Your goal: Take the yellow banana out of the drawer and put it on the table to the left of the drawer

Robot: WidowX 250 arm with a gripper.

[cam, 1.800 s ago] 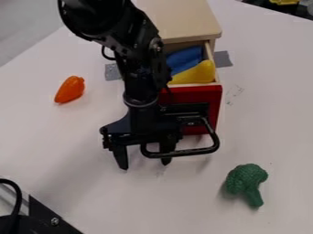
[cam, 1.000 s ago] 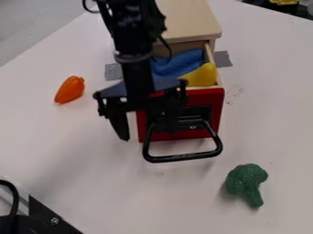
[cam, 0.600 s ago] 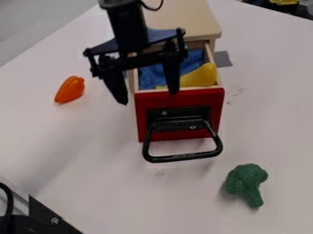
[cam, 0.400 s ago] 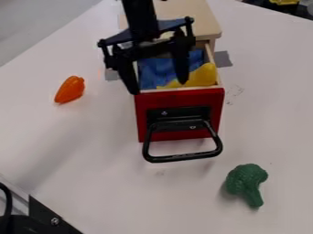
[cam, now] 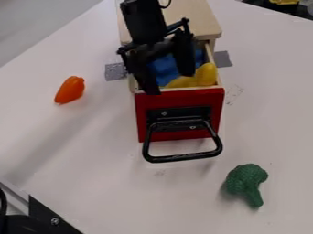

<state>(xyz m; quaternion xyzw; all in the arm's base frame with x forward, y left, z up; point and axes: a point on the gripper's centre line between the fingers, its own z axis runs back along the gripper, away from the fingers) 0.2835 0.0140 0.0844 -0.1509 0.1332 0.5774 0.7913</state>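
Banana (cam: 202, 77), bright yellow, lay inside the open drawer (cam: 180, 100), against its front right corner. From where I stood, a black plate (cam: 47, 211) took up the bottom left corner. Further up on that side, an orange toy vegetable (cam: 69, 90) rested on the pale surface (cam: 92, 169), with a grey patch of tape (cam: 115, 71) between it and the drawer. Next came the black gripper (cam: 169, 83), hanging tilted over the drawer, its jaws spread well apart and clasping nothing; one side was near the drawer's front left corner, the other just beside the banana. Blue cloth-like stuff (cam: 165, 67) lay behind them in the drawer. The red front bore a black handle (cam: 185, 158). Rightmost of the toys was a green broccoli (cam: 246, 180), nearer to me, well apart from the handle.
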